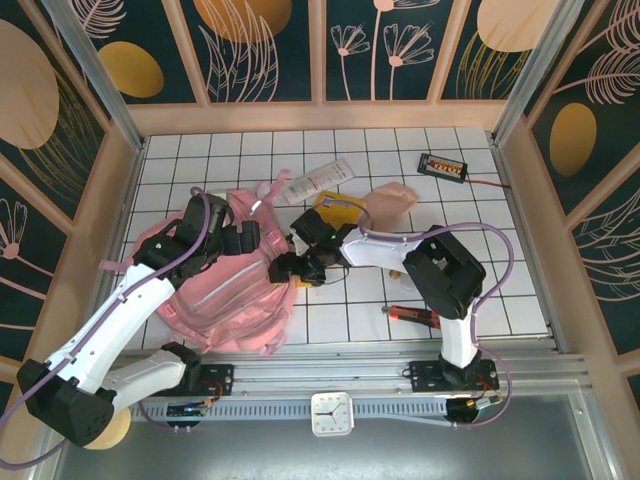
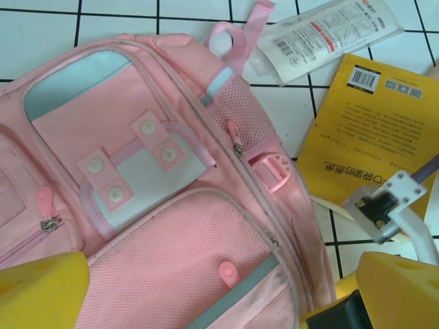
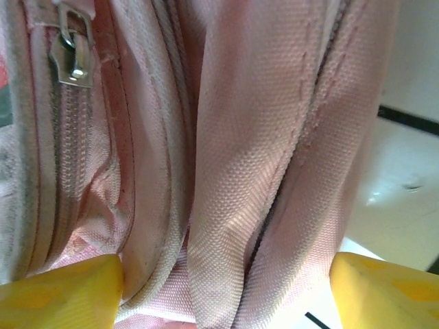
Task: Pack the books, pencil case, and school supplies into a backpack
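Observation:
The pink backpack (image 1: 225,300) lies flat on the left of the tiled table, front pockets up (image 2: 137,171). My left gripper (image 1: 243,240) hovers open over its mesh pocket, and nothing sits between the yellow fingers (image 2: 219,301). My right gripper (image 1: 293,268) is at the backpack's right edge. Its jaws stand wide around a fold of pink fabric (image 3: 233,137), with the left finger touching it and a gap at the right finger (image 3: 226,288). The yellow book (image 1: 338,208) (image 2: 370,137) lies just right of the backpack. The pale-pink pencil case (image 1: 392,205) lies beyond it. A long white packet (image 1: 318,181) (image 2: 329,31) lies behind.
A black wired box with orange buttons (image 1: 443,165) sits at the back right. A red and black item (image 1: 415,315) lies near the right arm's base. A zipper pull (image 3: 72,58) hangs on the backpack's side. Wooden walls close in the table.

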Motion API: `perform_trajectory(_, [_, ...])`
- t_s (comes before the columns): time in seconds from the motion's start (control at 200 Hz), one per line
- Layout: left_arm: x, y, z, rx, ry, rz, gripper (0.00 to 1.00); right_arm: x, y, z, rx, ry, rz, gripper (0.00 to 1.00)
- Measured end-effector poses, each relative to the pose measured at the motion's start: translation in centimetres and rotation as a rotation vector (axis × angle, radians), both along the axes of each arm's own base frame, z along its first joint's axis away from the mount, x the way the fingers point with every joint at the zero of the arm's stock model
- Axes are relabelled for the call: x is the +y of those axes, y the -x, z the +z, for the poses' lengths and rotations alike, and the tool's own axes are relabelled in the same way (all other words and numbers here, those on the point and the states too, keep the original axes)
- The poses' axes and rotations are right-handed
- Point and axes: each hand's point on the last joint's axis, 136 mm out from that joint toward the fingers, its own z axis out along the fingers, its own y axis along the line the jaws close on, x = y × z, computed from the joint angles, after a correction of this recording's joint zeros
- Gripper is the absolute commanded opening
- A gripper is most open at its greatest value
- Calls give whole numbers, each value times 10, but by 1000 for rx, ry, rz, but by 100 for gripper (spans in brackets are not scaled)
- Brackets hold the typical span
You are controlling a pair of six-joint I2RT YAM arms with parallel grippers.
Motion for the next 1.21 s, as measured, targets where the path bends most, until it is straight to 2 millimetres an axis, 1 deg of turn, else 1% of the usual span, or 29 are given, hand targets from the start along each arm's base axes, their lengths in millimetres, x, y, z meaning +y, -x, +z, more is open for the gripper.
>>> perform_trajectory(0.055, [-1, 0, 0, 1, 3, -3, 99, 2, 3, -2, 2, -3, 2, 64])
perform_trajectory(0.15, [-2, 0, -2, 8, 6, -8, 99, 2, 3, -4, -6, -1, -6, 40])
perform_trajectory(0.19, [-3, 0, -3, 13, 4, -13, 99, 2, 1, -5, -7, 2, -17, 28])
perform_trajectory(0.275, [-6, -1, -6, 22, 5, -29, 99, 0, -4, -6, -10, 9, -44, 11])
perform_trajectory(0.34, [-9, 0, -9, 32, 5, -49, 98, -2, -9, -4, -20, 9, -63, 0])
perform_trajectory(0.44, [-15, 2, -11, 42, 10, -92, 97, -5, -24, 5, -37, 8, -108, 0])
perform_trajectory(0.565, [-25, 6, -11, 51, 24, -165, 95, -14, -52, 26, -55, -31, -186, 0])
perform_trajectory(0.615, [-28, 7, -13, 59, 25, -191, 95, -21, -64, 37, -52, -52, -225, 0])
perform_trajectory(0.62, [-29, 7, -14, 61, 25, -195, 95, -23, -67, 39, -52, -58, -236, 0])
perform_trajectory(0.741, [-36, 9, -20, 83, 9, -247, 95, -47, -98, 64, -40, -113, -346, 0])
perform_trajectory(0.801, [-40, 10, -23, 89, 4, -267, 94, -58, -111, 72, -35, -128, -400, 0])
perform_trajectory(0.871, [-44, 12, -25, 95, -3, -284, 94, -66, -122, 74, -22, -134, -450, 0])
perform_trajectory(0.941, [-47, 13, -28, 103, -10, -295, 94, -67, -124, 72, -2, -143, -480, 0])
perform_trajectory(0.981, [-49, 14, -29, 109, -12, -300, 94, -65, -120, 69, 12, -144, -485, 0])
perform_trajectory(1.041, [-50, 14, -31, 115, -9, -296, 94, -58, -112, 67, 27, -142, -473, 0])
perform_trajectory(1.106, [-49, 15, -33, 120, -7, -288, 94, -46, -98, 69, 35, -146, -432, 1])
perform_trajectory(1.141, [-48, 15, -33, 123, -5, -282, 94, -40, -91, 70, 40, -145, -402, 9])
perform_trajectory(1.206, [-47, 15, -35, 129, -5, -267, 94, -32, -79, 74, 44, -139, -339, 28])
